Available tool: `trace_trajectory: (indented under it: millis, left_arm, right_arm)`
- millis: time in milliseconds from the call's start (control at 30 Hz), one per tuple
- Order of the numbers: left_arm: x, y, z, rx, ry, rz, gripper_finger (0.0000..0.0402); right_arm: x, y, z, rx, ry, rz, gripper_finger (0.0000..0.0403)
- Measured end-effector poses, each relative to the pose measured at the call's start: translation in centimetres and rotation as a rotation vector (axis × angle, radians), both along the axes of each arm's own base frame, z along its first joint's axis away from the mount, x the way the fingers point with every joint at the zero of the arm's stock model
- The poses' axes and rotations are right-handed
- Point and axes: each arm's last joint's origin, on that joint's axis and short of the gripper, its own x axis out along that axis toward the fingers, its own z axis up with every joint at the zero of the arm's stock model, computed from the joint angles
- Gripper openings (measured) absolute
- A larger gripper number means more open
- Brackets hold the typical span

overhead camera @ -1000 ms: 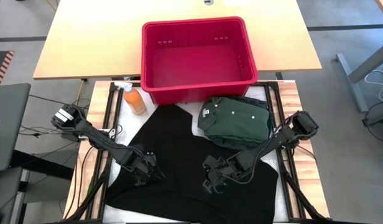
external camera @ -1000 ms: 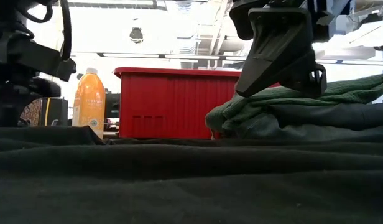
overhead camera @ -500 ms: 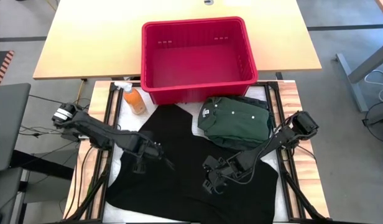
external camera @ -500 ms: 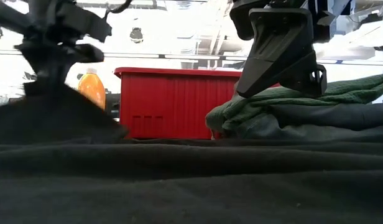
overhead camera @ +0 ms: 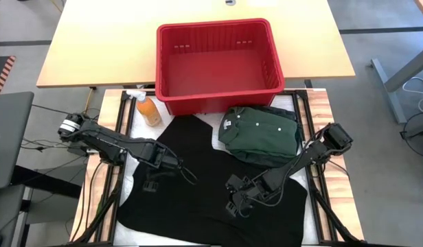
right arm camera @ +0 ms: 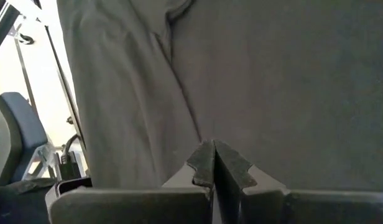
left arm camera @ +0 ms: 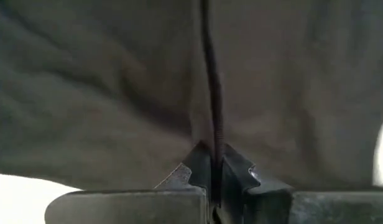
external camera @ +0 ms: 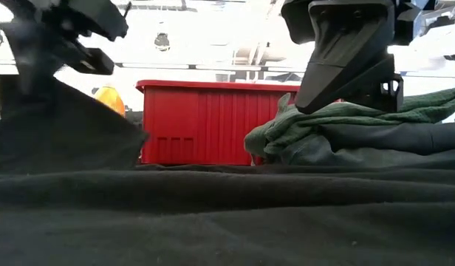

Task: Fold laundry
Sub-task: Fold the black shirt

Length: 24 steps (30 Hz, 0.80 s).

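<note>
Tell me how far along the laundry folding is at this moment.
One piece looks done: the green shirt lies folded beside the red basket. In hand: the left gripper pinches and lifts an edge of the black garment, while the right gripper sits shut over it. That garment remains mostly spread out, unfolded.

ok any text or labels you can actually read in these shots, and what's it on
No text can be read in any view.
Orange bottle: it carries a label, too small to read from above, and hidden behind lifted black cloth in the low view.
Green shirt: white neck label, too small to read.
Red basket: no lettering visible.
</note>
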Motion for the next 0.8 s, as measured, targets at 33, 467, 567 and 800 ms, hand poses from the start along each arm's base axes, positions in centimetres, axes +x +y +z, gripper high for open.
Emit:
trace_trajectory:
  millis: [33,467,567,800]
  left_arm:
    - [-0.1,-0.4,0.2,-0.036,0.011,0.007,0.0000]
    - [-4.2,-9.9,-0.5,-0.254,0.123,0.003,0.0000]
    - [-4.7,-11.8,-1.3,-0.299,0.060,0.079,0.0000]
    - [-6.3,-12.8,-3.3,-0.246,0.079,0.276,0.0023]
  right_arm:
    - [-0.1,0.1,0.0,-0.001,0.002,0.003,0.0027]
    - [-0.2,0.1,-0.1,-0.009,0.015,0.005,0.0027]
    - [-0.3,0.2,-0.1,-0.020,0.014,0.021,0.0027]
    - [-0.2,0.1,-0.1,-0.034,0.012,0.035,0.0027]
